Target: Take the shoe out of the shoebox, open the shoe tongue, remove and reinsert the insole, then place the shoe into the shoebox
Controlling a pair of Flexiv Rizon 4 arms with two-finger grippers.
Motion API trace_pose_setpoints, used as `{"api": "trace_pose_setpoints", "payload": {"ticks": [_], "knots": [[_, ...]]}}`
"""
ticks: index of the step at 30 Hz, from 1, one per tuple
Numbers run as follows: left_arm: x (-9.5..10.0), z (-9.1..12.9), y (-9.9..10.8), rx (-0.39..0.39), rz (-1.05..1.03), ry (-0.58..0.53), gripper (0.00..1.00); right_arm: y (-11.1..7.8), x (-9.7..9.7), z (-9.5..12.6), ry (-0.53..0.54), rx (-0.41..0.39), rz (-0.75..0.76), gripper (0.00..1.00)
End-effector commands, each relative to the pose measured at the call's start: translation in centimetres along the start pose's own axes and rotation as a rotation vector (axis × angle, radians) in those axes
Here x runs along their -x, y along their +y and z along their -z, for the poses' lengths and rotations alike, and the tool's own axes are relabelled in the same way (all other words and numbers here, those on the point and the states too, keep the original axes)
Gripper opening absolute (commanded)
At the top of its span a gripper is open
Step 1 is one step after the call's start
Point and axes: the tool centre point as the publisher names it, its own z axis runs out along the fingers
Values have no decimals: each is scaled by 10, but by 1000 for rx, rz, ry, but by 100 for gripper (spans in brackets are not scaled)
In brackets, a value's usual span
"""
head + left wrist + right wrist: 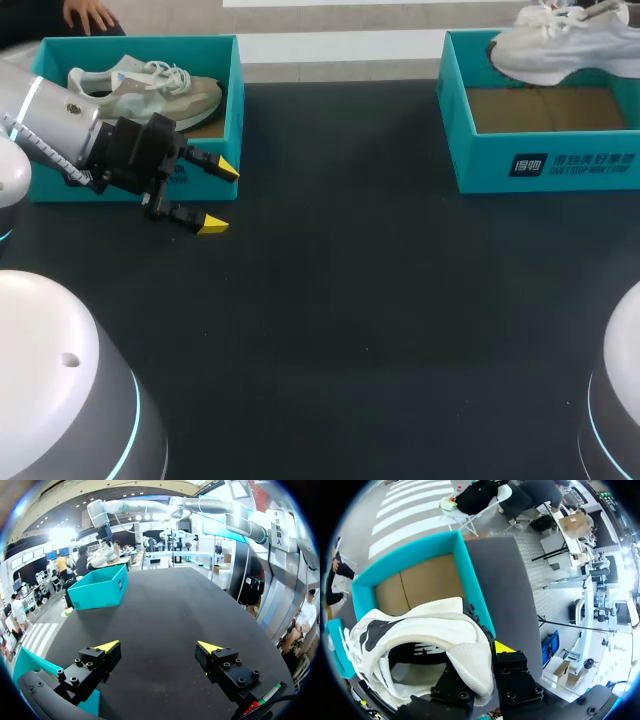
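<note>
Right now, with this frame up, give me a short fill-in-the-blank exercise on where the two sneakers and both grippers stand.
1. The left gripper hangs beside the teal cardboard shoebox on the robot's left, its fingers ____ with nothing between them.
2. The grey-beige mesh sneaker lies ____ that shoebox.
3. The right gripper's fingers are ____ on the white sneaker, holding it over the second teal cardboard shoebox.
Missing words: open; inside; shut.
</note>
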Motion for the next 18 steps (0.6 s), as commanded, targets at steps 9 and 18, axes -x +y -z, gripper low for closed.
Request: {"api": "trace_pose_setpoints", "payload": {"ticks": [9, 18], "knots": [[0, -1, 0, 3, 0, 2, 100, -1, -2, -13, -10, 44, 4, 0], [0, -1, 0, 3, 0, 2, 100, 24, -7, -35, -34, 82, -1, 0]]}}
